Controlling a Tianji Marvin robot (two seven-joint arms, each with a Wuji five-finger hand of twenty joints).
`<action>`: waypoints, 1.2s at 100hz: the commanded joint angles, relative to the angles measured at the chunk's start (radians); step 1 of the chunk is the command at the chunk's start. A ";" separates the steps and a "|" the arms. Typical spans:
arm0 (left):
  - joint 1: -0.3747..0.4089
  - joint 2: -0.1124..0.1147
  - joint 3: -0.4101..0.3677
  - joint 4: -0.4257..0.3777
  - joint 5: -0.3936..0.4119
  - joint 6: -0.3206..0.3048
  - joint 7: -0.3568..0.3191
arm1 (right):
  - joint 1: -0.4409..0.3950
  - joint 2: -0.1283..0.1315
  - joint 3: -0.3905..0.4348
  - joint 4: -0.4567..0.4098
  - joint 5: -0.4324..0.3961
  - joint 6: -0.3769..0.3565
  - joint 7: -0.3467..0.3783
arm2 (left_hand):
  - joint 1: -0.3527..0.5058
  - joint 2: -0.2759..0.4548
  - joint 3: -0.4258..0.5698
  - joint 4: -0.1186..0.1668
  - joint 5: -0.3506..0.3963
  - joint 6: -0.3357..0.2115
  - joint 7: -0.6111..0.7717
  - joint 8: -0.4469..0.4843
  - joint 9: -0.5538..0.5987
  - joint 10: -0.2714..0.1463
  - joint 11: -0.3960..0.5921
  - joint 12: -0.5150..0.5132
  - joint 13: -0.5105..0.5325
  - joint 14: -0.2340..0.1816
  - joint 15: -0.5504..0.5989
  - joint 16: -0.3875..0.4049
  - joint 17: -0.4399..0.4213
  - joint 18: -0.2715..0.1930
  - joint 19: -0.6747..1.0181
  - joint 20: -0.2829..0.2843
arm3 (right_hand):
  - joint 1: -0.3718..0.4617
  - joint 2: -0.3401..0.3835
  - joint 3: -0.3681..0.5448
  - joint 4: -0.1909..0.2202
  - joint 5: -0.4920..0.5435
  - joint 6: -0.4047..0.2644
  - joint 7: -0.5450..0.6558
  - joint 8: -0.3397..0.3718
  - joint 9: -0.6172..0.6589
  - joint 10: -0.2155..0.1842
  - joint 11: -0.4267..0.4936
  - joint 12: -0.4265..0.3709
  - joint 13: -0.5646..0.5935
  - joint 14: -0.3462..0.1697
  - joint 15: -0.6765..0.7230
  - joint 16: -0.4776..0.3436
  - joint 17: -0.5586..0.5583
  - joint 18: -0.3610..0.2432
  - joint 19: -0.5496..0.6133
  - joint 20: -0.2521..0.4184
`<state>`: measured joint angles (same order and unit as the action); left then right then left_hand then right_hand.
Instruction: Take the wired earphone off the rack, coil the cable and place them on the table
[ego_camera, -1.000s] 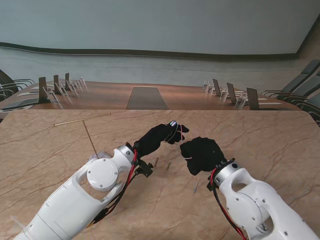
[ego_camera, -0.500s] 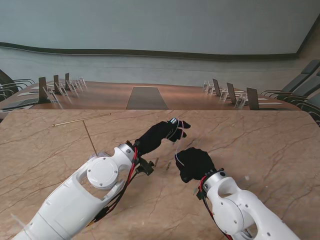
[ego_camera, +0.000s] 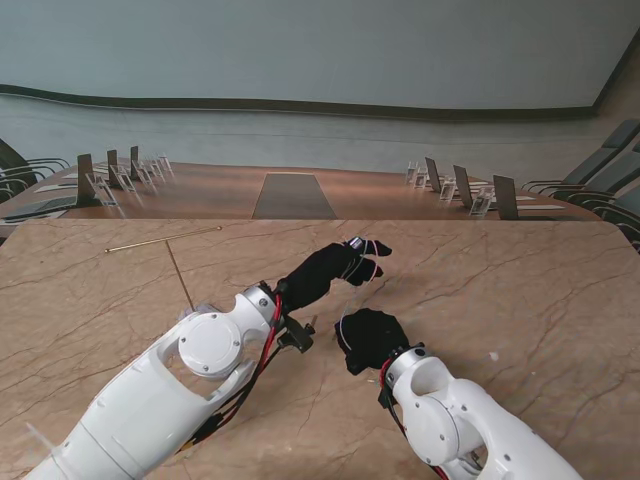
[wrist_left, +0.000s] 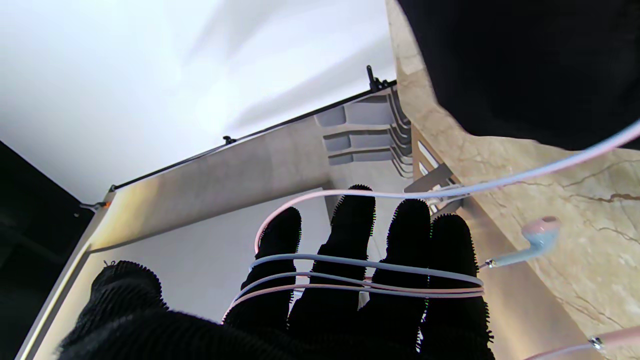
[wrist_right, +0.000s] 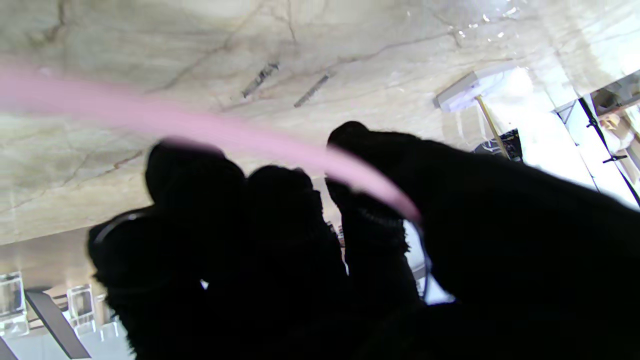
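Where wound around the four straight, close-set fingers (wrist_left: 350, 235) of the left hand (ego_camera: 335, 268): pink and light-blue earphone cable (wrist_left: 360, 280), thin, smooth, several turns. One earbud (wrist_left: 537, 237) hanging free off the loops, just over the marble table (ego_camera: 520, 290). Second earbud and plug not discernible. Right hand (ego_camera: 368, 338) nearer, black knit glove, fingers curled and clamped on a blurred cable run; grip detail obscured. Thin gold rack (ego_camera: 170, 250) far left, well apart. Open tabletop right.

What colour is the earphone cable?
Pink and light blue, the cable wound round the left robot hand; clearest in the left wrist view.
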<state>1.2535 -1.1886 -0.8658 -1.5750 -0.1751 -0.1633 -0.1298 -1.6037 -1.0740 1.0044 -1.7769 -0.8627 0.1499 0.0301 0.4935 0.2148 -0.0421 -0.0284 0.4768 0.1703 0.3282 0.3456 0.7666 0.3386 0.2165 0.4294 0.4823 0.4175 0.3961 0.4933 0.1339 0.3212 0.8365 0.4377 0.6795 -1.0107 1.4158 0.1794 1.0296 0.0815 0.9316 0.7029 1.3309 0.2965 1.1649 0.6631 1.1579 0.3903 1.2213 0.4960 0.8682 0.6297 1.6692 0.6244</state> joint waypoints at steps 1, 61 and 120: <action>0.001 -0.010 0.005 -0.013 -0.007 0.004 -0.004 | 0.002 -0.004 -0.011 0.020 -0.001 0.015 0.004 | -0.009 0.005 0.003 -0.022 -0.025 -0.071 -0.023 -0.008 -0.018 -0.028 -0.009 -0.006 -0.019 -0.020 -0.006 -0.009 0.003 -0.007 -0.014 -0.015 | 0.196 0.124 0.154 0.012 0.104 -0.218 0.308 0.146 -0.019 0.155 0.045 0.014 0.018 0.096 0.065 0.015 -0.012 -0.058 0.069 0.030; -0.002 -0.018 0.029 -0.044 -0.071 0.027 -0.013 | 0.094 -0.016 -0.089 0.153 0.016 0.078 -0.040 | 0.029 0.029 0.000 -0.025 -0.102 -0.105 0.004 0.026 -0.126 -0.043 0.034 0.036 -0.003 0.003 0.020 -0.004 0.078 0.076 0.011 -0.006 | 0.194 0.136 0.154 0.004 0.095 -0.225 0.324 0.157 -0.026 0.160 0.075 0.011 0.017 0.094 0.092 0.015 -0.009 -0.078 0.094 0.041; 0.024 -0.014 0.052 -0.105 -0.118 0.078 -0.042 | 0.210 -0.037 -0.132 0.293 0.033 0.106 -0.110 | 0.028 0.036 -0.001 -0.024 -0.100 -0.092 0.012 0.043 -0.121 -0.031 0.074 0.049 0.078 0.048 0.112 0.043 0.171 0.138 0.116 0.041 | 0.185 0.145 0.154 -0.004 0.087 -0.234 0.326 0.161 -0.033 0.160 0.088 0.008 0.009 0.091 0.105 0.013 -0.017 -0.095 0.105 0.045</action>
<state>1.2659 -1.1990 -0.8196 -1.6659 -0.2893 -0.0939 -0.1606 -1.4029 -1.1045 0.8732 -1.4999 -0.8289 0.2528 -0.0688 0.5162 0.2148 -0.0421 -0.0284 0.3997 0.1547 0.3289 0.3747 0.6526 0.3255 0.2683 0.4705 0.5332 0.4376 0.4885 0.5176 0.2776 0.3750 0.9063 0.4538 0.6802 -0.9743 1.4158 0.1469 1.0100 0.0815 0.9309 0.7254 1.3077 0.3014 1.2104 0.6633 1.1393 0.3915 1.2534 0.4984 0.8549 0.6285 1.6752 0.6503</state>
